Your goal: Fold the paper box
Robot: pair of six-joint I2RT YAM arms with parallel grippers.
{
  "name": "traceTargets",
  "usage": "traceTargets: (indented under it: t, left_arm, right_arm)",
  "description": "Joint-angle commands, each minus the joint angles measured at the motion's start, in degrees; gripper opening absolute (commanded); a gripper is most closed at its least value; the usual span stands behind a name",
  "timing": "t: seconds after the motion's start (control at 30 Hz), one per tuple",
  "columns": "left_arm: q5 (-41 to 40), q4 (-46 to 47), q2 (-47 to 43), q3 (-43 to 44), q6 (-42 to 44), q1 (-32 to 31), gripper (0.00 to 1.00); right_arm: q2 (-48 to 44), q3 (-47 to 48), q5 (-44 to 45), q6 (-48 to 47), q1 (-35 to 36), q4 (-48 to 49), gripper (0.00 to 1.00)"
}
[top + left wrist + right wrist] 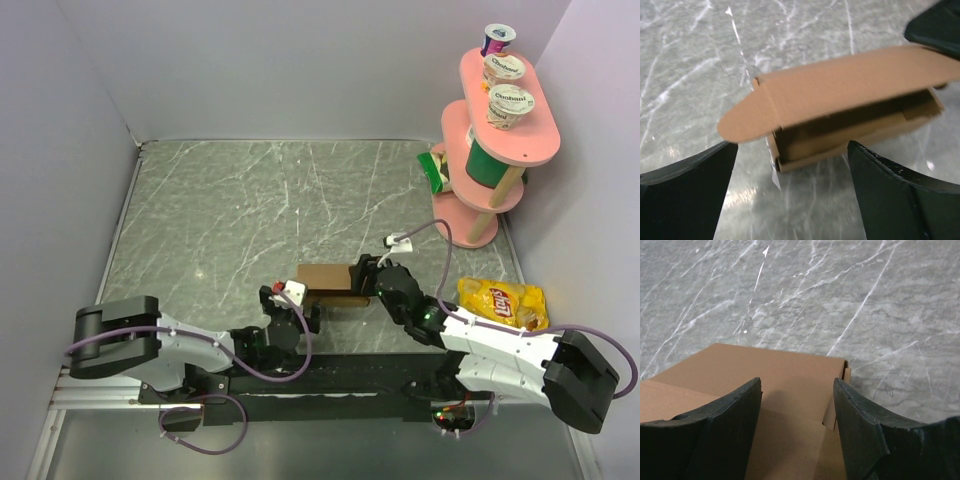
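Brown paper box sits on the marble table, lid flap half-raised.

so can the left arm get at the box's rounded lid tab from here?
Probably yes. The left gripper is open facing the paper box, and the rounded tab sticks out uncovered just ahead. The right gripper is at the other end, clear of it.

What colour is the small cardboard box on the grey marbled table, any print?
Plain brown, no print; the small cardboard box shows best in the left wrist view.
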Motion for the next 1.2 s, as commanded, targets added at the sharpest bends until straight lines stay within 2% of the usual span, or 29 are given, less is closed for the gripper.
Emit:
traceTargets:
  t: [0.0, 0.2, 0.33, 0.53, 0.63, 0.73, 0.77, 0.8, 0.87, 0.9, 1.0, 1.17]
  left_arm:
    - [-1.66, -4.77, -4.43, -1.2, -3.69, -3.23, 0.96]
    - [1.77, -11.45, -15.5, -5.67, -9.48, -7.09, 0.96]
    - [6.41, -21.01, -30.49, -8.58, -12.39, -8.86, 0.96]
    - [13.28, -28.07, -48.87, -9.03, -9.68, -8.78, 0.96]
    - [14.34, -28.86, -53.73, -7.8, -10.98, -7.03, 0.96]
    - [22.4, -32.2, -51.66, -3.85, -12.3, 1.31, 0.96]
    - [29.56, -31.77, -49.9, -1.66, -12.83, 7.86, 0.96]
    - [33.81, -31.07, -45.44, -0.69, -13.96, 11.14, 0.96]
    - [39.02, -29.05, -40.33, 1.94, -14.94, 18.78, 0.96]
    - [42.43, -27.3, -34.91, 2.83, -15.38, 20.48, 0.96]
    - [44.57, -25.97, -24.62, 6.44, -15.99, 24.18, 0.96]
    - [45.9, -25.17, -16.23, 6.02, -19.07, 25.5, 0.99]
  right_arm:
    - [-1.45, -1.23, 2.93, 2.38, 0.76, 1.07, 0.66]
    - [0.04, -1.59, 3.28, 3.35, 1.02, 1.33, 0.66]
    - [1.45, -1.58, 3.46, 4.13, 1.46, 1.33, 0.66]
    - [2.51, -2.02, 3.81, 5.45, 2.17, -0.16, 0.65]
    - [2.95, -2.55, 4.42, 6.33, 2.78, -0.95, 0.65]
    - [4.08, -2.73, 4.42, 6.86, 3.13, -1.83, 0.64]
    - [4.35, -2.81, 4.34, 6.86, 3.4, -1.92, 0.64]
    - [4.7, -2.82, 4.25, 7.12, 3.49, -2.09, 0.64]
    - [5.93, -2.64, 4.42, 7.56, 3.66, -2.53, 0.64]
    - [6.28, -2.64, 4.68, 7.74, 3.75, -2.62, 0.63]
    - [7.78, -2.29, 4.78, 8.97, 3.84, -3.94, 0.63]
    - [10.41, -1.67, 3.98, 10.82, 3.84, -5.43, 0.62]
